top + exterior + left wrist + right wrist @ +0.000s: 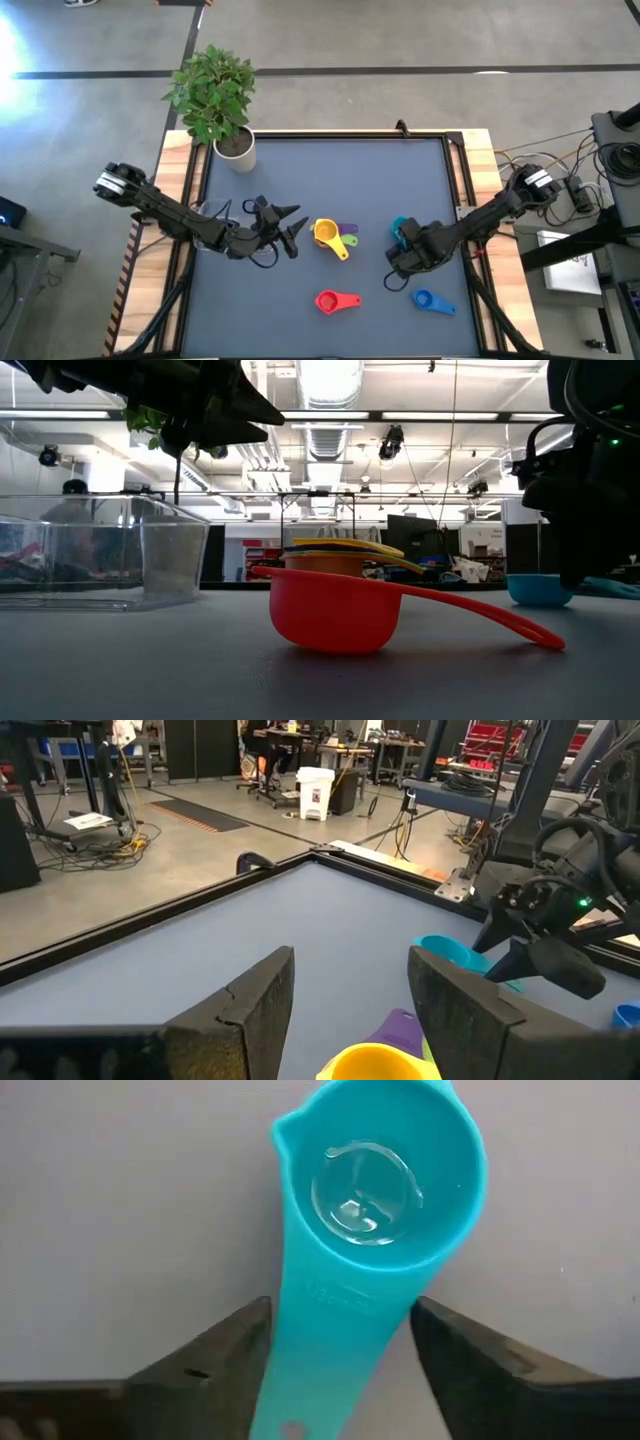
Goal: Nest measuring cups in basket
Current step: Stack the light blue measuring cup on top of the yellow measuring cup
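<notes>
High view: a potted plant (218, 100) stands at the far left corner of the desk (330, 170), well apart from both arms. The clear basket (95, 550) shows in the low view, beside the left tool (290, 232). That tool hangs above the desk with jaws apart, holding nothing; a stack of yellow, purple and green cups (335, 236) lies just ahead of its tips. The red cup (335, 300) and the blue cup (432, 301) lie nearer the front edge, unobstructed. The right tool (340, 1350) sits low over the teal cup (375, 1210); its fingers straddle the handle with a narrow gap each side, and contact cannot be confirmed.
</notes>
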You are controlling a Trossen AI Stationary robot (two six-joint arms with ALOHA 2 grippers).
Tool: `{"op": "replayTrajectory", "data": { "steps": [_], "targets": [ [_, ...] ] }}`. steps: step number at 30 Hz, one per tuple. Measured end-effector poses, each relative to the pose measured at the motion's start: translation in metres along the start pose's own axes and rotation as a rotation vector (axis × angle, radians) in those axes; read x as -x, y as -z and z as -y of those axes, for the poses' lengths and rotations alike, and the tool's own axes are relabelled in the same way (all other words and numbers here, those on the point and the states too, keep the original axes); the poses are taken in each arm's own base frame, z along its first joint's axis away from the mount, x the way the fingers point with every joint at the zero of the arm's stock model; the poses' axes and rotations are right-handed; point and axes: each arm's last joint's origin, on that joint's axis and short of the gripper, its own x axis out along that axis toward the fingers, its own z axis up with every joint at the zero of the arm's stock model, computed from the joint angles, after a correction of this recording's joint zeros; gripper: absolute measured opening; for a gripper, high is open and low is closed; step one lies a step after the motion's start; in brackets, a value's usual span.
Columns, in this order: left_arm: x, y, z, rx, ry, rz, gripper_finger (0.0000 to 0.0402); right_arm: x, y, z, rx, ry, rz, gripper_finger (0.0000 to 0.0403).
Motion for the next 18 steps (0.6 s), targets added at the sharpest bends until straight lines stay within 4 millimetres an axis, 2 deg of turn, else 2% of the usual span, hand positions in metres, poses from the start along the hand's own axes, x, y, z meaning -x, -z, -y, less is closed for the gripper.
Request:
{"op": "replayTrajectory", "data": {
  "steps": [8,13,18],
  "targets": [
    [0.0,0.0,0.0,0.002,0.001,0.001,0.018,0.001,-0.001,0.001,0.08,-0.008,0.001,0.009],
    [0.0,0.0,0.0,-0.006,0.001,0.001,0.018,0.01,-0.004,0.004,0.11,-0.047,0.033,0.0019],
    [0.0,0.0,0.0,-0.01,0.001,0.001,0.018,0.023,-0.01,0.01,0.137,-0.102,0.095,0.0009]
  ]
}}
